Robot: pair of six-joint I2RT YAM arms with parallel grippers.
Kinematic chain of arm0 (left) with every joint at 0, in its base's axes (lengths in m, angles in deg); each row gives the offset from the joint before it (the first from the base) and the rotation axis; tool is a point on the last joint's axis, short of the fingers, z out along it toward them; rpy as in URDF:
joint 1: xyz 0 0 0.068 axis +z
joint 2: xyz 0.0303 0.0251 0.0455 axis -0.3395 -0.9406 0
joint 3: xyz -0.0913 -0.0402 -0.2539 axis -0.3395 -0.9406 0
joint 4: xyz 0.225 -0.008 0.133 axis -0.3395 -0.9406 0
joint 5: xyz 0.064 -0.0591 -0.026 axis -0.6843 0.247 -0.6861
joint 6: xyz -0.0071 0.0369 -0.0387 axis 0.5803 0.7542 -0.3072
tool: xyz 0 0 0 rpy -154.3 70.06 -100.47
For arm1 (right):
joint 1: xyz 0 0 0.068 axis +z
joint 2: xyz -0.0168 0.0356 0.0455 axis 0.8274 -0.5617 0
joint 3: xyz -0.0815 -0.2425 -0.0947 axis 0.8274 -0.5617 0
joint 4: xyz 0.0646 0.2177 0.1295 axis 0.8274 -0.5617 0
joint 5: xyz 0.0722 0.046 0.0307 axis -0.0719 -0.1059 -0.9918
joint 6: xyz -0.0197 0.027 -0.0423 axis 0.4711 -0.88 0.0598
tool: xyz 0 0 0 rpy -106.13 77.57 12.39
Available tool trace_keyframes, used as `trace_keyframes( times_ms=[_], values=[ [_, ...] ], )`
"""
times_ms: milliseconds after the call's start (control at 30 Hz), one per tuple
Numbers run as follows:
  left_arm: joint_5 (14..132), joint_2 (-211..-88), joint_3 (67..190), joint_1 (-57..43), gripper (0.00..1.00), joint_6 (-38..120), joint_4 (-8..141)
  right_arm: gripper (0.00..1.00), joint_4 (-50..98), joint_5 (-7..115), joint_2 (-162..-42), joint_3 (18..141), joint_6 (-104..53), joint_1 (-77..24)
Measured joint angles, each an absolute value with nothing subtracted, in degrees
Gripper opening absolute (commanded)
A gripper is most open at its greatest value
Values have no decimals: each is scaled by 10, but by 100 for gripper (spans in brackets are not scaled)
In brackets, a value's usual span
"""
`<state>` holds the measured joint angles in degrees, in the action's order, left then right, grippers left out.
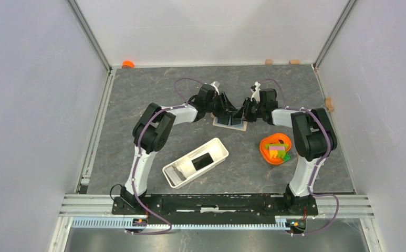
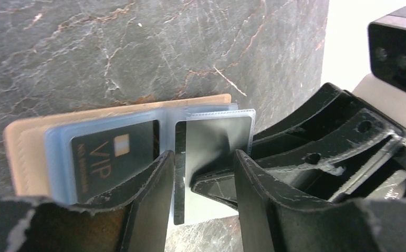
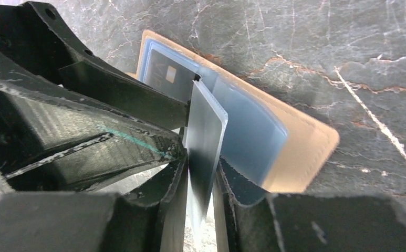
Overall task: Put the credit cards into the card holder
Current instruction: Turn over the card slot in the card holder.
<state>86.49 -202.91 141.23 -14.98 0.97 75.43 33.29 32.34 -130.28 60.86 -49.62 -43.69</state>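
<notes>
The card holder that shows here is a tan wallet (image 1: 231, 124) with clear blue sleeves, lying open at mid-table; it also shows in the left wrist view (image 2: 27, 152) and the right wrist view (image 3: 300, 152). A black VIP credit card (image 2: 114, 155) sits in its left sleeve. My right gripper (image 3: 200, 168) is shut on a tilted clear sleeve of the wallet, with a dark card in it. My left gripper (image 2: 203, 157) is open and straddles that sleeve and a right finger. Both grippers meet over the wallet (image 1: 238, 113).
A long white tray (image 1: 174, 178) lies at the near middle with a black card (image 1: 203, 161) inside. An orange bowl (image 1: 266, 143) of coloured blocks stands to the right, by the right arm. Small wooden blocks lie along the back and right edges.
</notes>
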Motion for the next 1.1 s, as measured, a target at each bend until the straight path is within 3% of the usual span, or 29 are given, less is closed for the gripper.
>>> trace_keyframes(
  times_ms=[233, 500, 767, 900, 1100],
  values=[
    [877, -2029, 1404, -154, 62, 6, 772, 4, 300, 358, -1302, 614, -476, -437],
    [835, -1953, 1369, -152, 68, 84, 692, 4, 229, 406, -1300, 655, -449, -432],
    [758, -1882, 1347, -129, 67, 143, 640, 11, 142, 481, -1300, 709, -415, -432],
    [742, -1896, 1347, -120, 60, 159, 617, 23, 98, 525, -1300, 740, -401, -425],
    [775, -1937, 1347, -121, 52, 164, 623, 31, 76, 555, -1300, 767, -398, -401]
  ],
)
